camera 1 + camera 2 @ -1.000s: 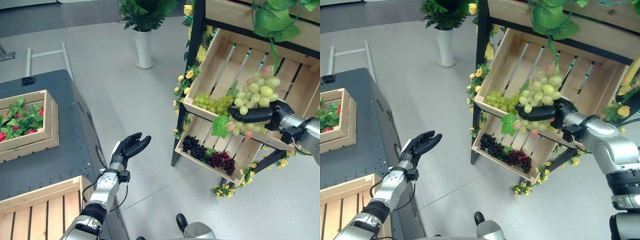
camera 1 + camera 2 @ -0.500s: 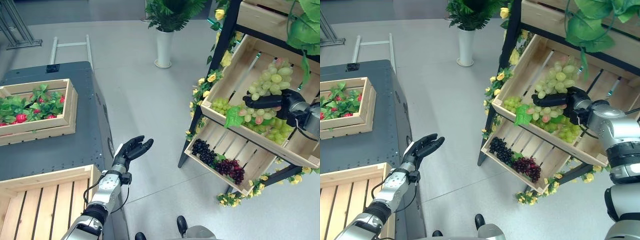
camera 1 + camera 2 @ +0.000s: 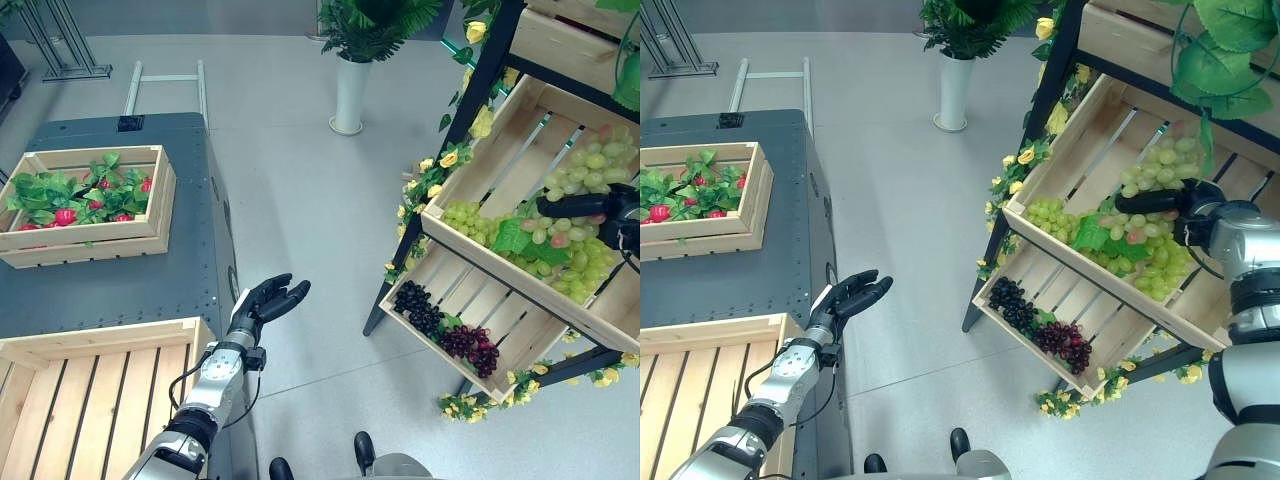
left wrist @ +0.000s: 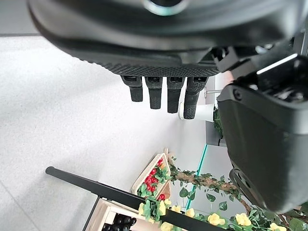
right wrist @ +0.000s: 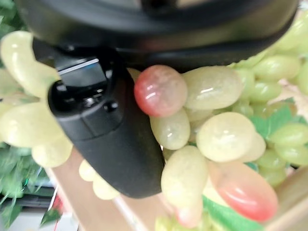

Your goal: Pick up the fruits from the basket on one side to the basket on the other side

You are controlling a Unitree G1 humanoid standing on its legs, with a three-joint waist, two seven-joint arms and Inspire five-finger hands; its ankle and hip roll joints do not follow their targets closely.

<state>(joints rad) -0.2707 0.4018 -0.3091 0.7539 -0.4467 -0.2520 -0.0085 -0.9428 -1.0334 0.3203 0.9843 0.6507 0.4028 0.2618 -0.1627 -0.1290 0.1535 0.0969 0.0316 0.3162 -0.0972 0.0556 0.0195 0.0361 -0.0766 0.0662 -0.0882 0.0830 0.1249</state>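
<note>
The right hand (image 3: 1188, 205) reaches into the upper crate (image 3: 1095, 140) of the slanted wooden shelf, and its dark fingers (image 3: 1145, 201) are curled round a bunch of green grapes (image 3: 592, 172) with a few pink-red berries among them. In the right wrist view the thumb (image 5: 108, 130) presses against the berries, a reddish grape (image 5: 160, 90) sitting right at its side and pale green ones packed between thumb and palm, so the hand is clamped on the bunch. The bunch sits partly above the fingers and partly hangs below them, over the crate's slatted floor and near its lower front board. A smaller cluster of green grapes (image 3: 463, 216) lies in the same crate near its lower corner, just beside a broad green leaf (image 3: 512, 236).

In the lower crate (image 3: 500, 335) lie a bunch of black grapes (image 3: 415, 303) and a bunch of dark red grapes (image 3: 473, 345), close to each other. Yellow flowers (image 3: 440, 166) trim the shelf's frame.

The left hand (image 3: 262, 304) hangs over the floor just beside the grey bench (image 3: 140, 285), fingers (image 4: 166, 94) relaxed and apart, holding nothing. On the bench stand a crate of leaves and red fruit (image 3: 85, 200) and, nearer the robot, an empty slatted crate (image 3: 90, 400). A potted plant in a white vase (image 3: 350, 90) stands on the floor beyond.
</note>
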